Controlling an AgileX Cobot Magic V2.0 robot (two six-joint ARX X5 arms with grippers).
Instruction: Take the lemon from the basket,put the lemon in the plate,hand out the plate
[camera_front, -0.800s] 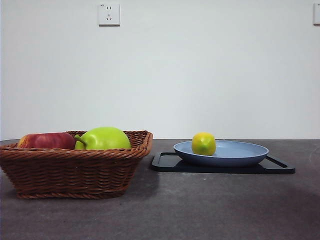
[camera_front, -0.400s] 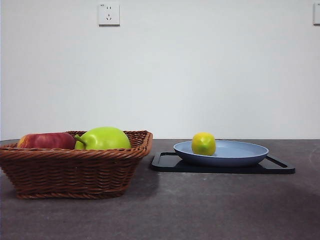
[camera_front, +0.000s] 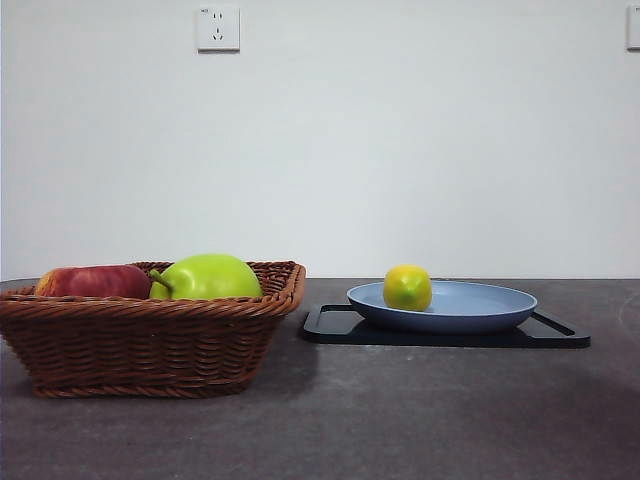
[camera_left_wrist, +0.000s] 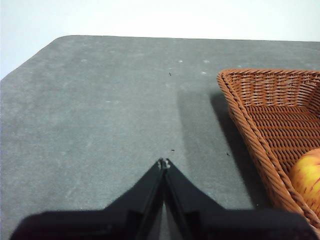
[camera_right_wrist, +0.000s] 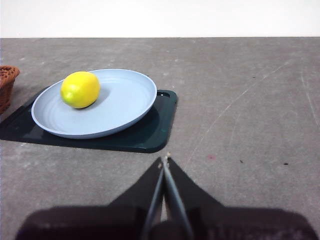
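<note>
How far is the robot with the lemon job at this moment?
Done: the lemon is out of the basket and lies in the plate, which sits on the black tray. In hand: nothing; the left gripper and right gripper are both shut and empty, away from the plate. Left: to grasp the plate and hand it out.

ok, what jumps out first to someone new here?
The lemon sitting on the blue plate, which rests on a black tray. Beside it, the wicker basket holds a big green fruit and a red apple.
</note>
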